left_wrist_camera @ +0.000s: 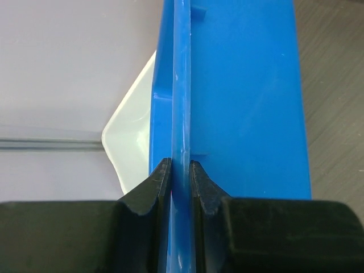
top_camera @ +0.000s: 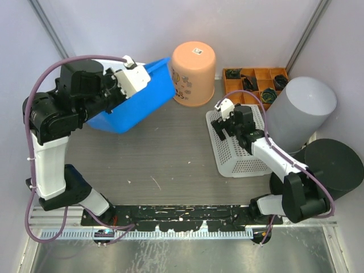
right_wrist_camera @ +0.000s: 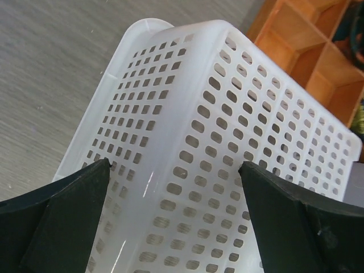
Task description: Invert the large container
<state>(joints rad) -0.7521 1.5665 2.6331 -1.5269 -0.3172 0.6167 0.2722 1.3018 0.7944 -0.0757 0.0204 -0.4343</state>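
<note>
**Blue container on edge in the left tool, rim in line with the fingers**

The table [top_camera: 170,165] has open grey surface at its middle, and I judge that is where the flip has to land. The blue container [top_camera: 142,102] hangs at the far left of it, tipped steeply up. Its outer wall faces the top camera and its rim is at the upper right. I cannot tell whether its low edge touches the table or hangs above it.

Beside it at the back stands a peach bucket [top_camera: 193,71], already mouth down and close to the container's raised corner. I would watch that gap on any swing. On the right, a white perforated basket [top_camera: 239,151] lies well apart from the container.

My left tool [top_camera: 132,77] has the container. In the left wrist view the two black fingers [left_wrist_camera: 202,185] are pinched tight on the rim, one on each face, with no gap showing. The rim runs straight out from the tool, along the line of the fingers. The blue wall [left_wrist_camera: 250,102] falls away to the right, over the table. So a roll of the left wrist about that line should, as I read it, carry the mouth over and down.

My right tool [right_wrist_camera: 173,170] is spread wide over the basket, holding nothing, and is by far the farther arm.
</note>
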